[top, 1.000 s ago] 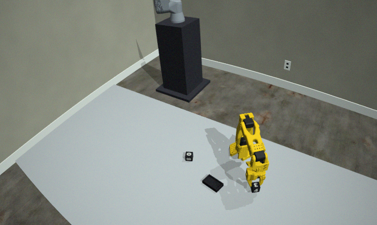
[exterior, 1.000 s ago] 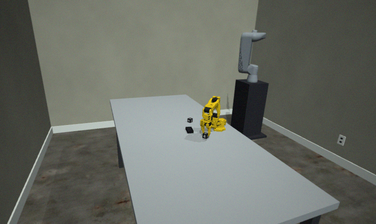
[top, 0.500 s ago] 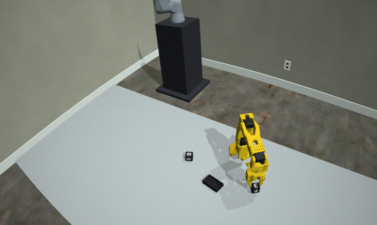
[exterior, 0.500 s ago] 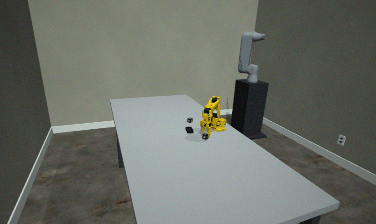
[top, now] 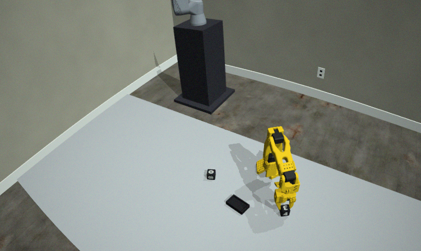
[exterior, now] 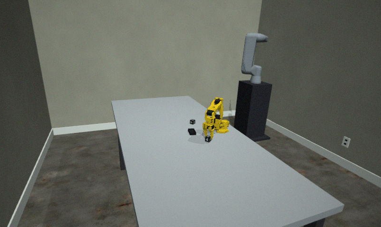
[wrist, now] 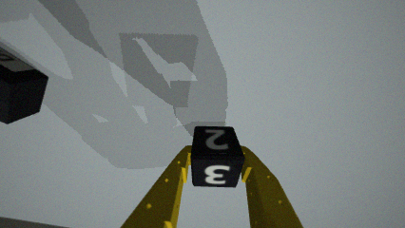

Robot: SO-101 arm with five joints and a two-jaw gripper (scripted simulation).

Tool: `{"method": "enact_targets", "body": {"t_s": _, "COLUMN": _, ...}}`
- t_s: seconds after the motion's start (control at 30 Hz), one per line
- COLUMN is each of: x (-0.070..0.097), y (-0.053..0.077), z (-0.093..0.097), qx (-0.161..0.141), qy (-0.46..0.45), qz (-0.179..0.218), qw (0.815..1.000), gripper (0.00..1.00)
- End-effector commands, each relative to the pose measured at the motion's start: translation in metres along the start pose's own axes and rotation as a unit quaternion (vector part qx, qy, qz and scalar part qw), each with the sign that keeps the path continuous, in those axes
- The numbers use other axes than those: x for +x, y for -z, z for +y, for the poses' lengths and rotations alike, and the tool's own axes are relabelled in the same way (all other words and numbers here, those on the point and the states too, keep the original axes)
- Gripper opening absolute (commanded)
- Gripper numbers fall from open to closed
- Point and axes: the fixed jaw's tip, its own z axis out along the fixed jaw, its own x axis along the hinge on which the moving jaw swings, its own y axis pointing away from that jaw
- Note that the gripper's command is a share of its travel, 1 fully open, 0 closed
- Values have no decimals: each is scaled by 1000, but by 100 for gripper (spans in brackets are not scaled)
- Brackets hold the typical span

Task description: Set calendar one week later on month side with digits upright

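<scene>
The arm (top: 279,155) reaches down at the lower right of the top view, its gripper (top: 284,208) closed on a cube (top: 284,210). In the wrist view the fingers clamp that cube (wrist: 217,157) from both sides; a 3 faces the camera and a 2 shows on the face above it, both upside down from here. Whether the cube touches the table (top: 144,139) or hangs just above it I cannot tell.

The tray (top: 237,204) lies flat near the held cube, to its left, with nothing in it. The other cube (top: 211,174) sits apart, further up and left, a 0 on top.

Risks, as I judge them:
- The cube is gripped by its sides only; a fast swing toward the tray could let it twist or slip
- Coming in low could catch the tray's rim and shove or tip it
- Setting the cube down with the wrong face toward the month side, or a digit inverted, would spoil the date
- Releasing before the cube sits flat could make it topple
</scene>
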Motion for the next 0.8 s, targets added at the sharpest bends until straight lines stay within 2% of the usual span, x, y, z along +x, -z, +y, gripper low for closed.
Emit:
{"method": "enact_targets", "body": {"t_s": 0.0, "x": 4, "y": 1, "z": 0, "qx": 2, "qy": 0, "qz": 15, "qw": 1000, "gripper": 0}}
{"method": "enact_targets", "body": {"t_s": 0.77, "x": 4, "y": -4, "z": 0, "qx": 2, "qy": 0, "qz": 15, "qw": 1000, "gripper": 0}}
